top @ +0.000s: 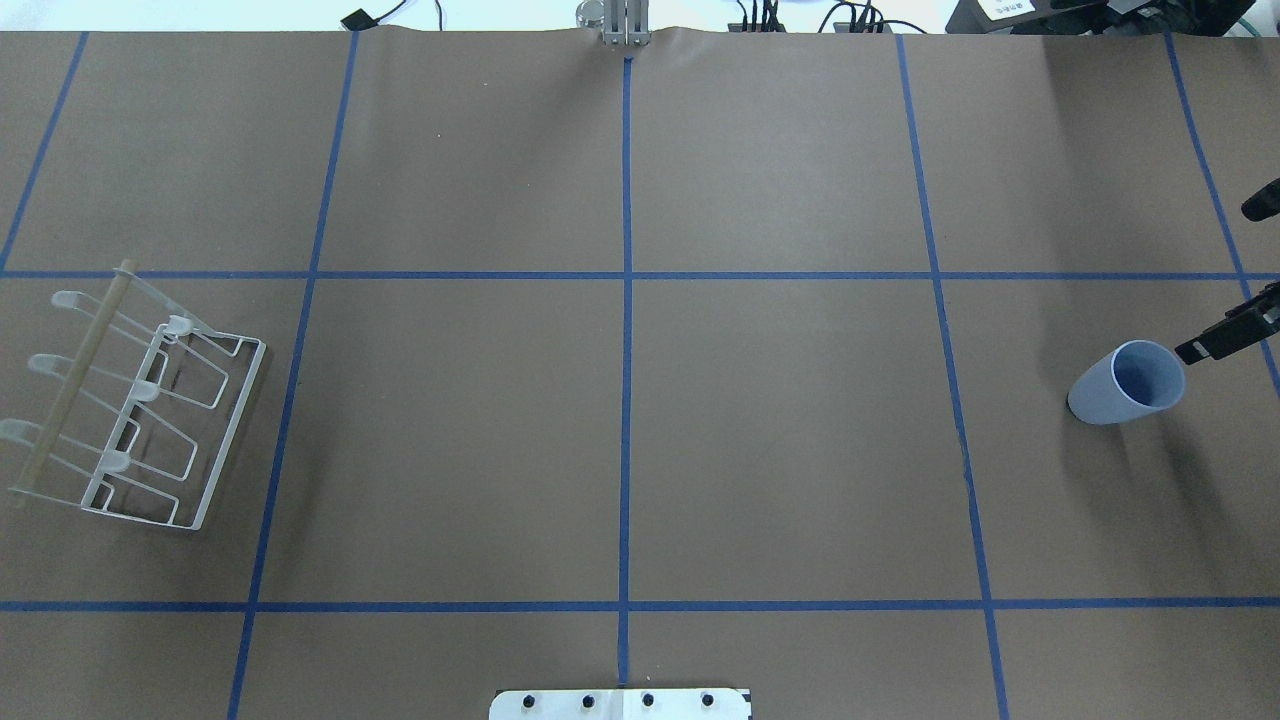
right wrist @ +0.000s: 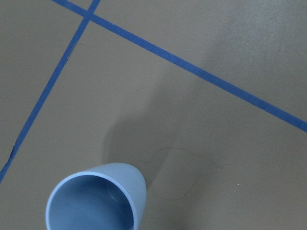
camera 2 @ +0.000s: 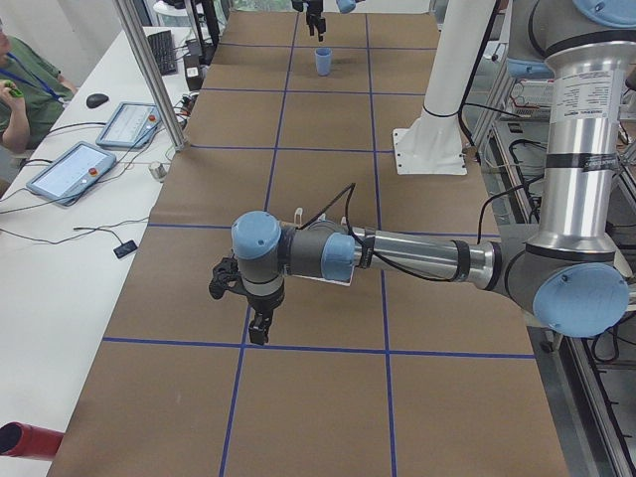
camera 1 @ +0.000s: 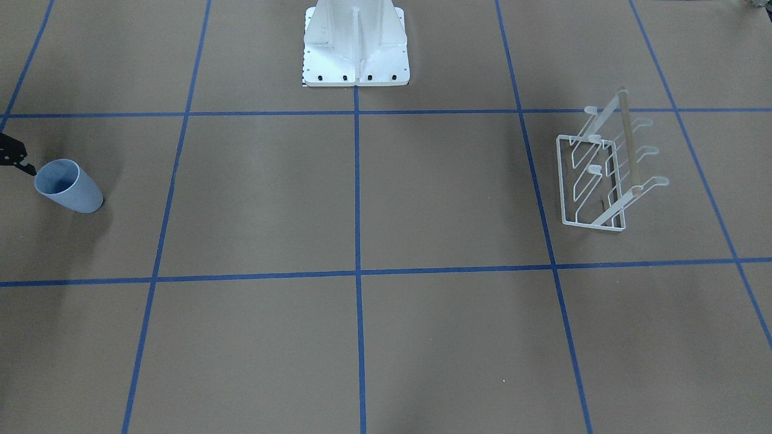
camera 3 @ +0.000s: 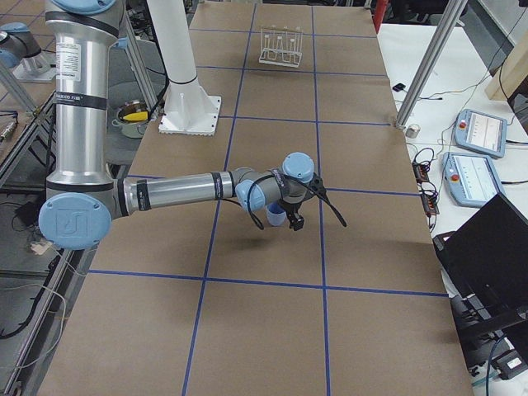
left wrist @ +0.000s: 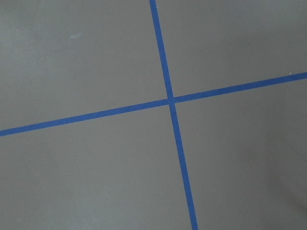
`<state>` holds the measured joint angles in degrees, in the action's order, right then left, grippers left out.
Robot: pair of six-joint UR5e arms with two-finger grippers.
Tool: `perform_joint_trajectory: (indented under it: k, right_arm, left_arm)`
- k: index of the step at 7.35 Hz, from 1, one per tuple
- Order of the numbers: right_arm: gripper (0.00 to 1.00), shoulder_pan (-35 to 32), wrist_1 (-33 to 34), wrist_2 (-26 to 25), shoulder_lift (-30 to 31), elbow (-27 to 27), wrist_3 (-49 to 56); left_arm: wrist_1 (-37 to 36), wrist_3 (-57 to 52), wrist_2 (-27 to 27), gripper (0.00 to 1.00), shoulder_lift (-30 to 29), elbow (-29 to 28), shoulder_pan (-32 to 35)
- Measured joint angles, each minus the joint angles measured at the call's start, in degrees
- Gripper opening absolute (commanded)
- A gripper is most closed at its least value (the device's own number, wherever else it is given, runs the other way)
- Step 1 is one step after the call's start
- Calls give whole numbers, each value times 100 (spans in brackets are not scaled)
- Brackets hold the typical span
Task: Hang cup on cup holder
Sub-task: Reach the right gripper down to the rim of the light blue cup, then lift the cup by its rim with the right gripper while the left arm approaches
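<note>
While upright, tapered matte cup (top: 1125, 385), wht wire cup holder (top: 147, 390)

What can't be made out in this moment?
Right pincer: cut off by the frame edge in overhead and front views; open, and not in contact with the light blue plastic tumbler.
Left pincer: seen only in the exterior left view; jaw state unreadable.
White wire rack with wooden rod: in the exterior left view, mostly hidden behind the left arm.

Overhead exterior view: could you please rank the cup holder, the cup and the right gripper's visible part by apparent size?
1. cup holder
2. cup
3. right gripper, cropped at the edge, so unsure.
</note>
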<state>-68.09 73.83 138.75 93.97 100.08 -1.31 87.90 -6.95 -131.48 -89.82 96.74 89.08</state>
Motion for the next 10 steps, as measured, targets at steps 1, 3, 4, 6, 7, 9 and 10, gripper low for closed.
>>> perform_joint_trajectory:
  k: [1,3,4,6,7,9,10]
  right_arm:
    - [97,117,0,-52,-21,-41,-98]
    - [16,258,0,-112,-40,-140,-167]
    - [0,290,0,-115,-43,-174,-182]
    - [0,331,-8,-103,-51,-188,-205]
    - [0,336,-14,-87,-53,-163,-226]
    - [0,335,-12,77,-60,18,-370]
    - [0,330,-10,284,-79,168,-552]
  left_arm:
    - [0,-1,0,98,0,-3,-2]
    - [1,-7,0,98,0,-5,-4]
    - [3,-7,0,98,0,-5,-4]
    - [6,-13,0,98,0,-11,-4]
    - [7,-15,-2,98,0,-12,-2]
    - [8,-11,-7,98,0,-1,-3]
    - [13,-7,-5,98,-11,6,-4]
